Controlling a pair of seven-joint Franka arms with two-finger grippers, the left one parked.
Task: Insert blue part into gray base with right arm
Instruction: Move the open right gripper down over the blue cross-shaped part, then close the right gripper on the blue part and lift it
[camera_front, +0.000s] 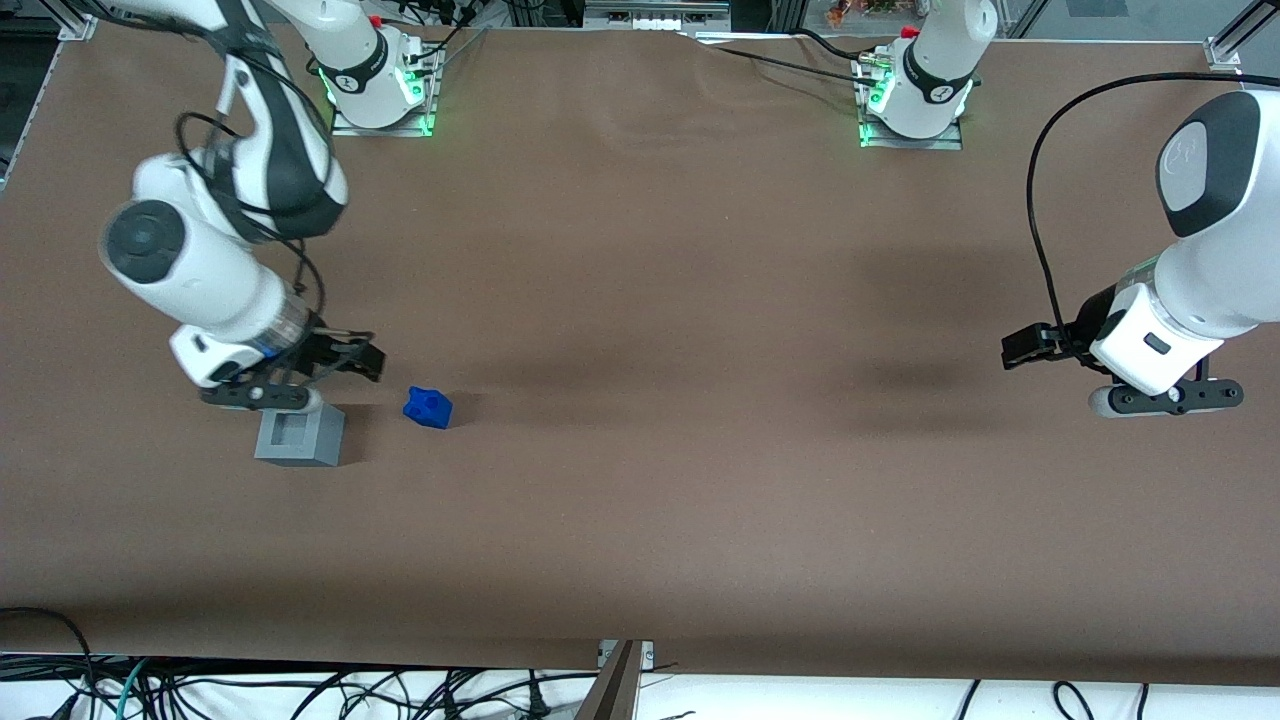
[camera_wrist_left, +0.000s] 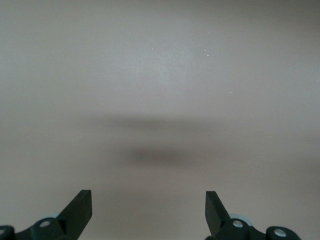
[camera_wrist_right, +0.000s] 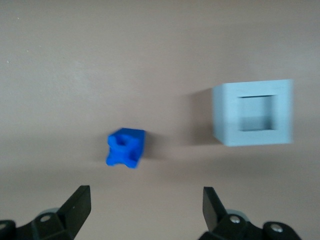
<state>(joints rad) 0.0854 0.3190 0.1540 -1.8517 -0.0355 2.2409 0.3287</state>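
The gray base (camera_front: 299, 436) and the blue part (camera_front: 428, 407) both rest on the table (camera_front: 700, 300), toward the working arm's end. They lie near each other but apart, with bare table between them. The blue part sits slightly farther from the front camera than the gray base. The base stands upright with its socket facing up, nothing in it. The end effector (camera_front: 330, 362) of the right arm (camera_front: 200, 270) hangs above the table, fingers spread wide, just farther from the front camera than the base and beside the blue part, touching neither
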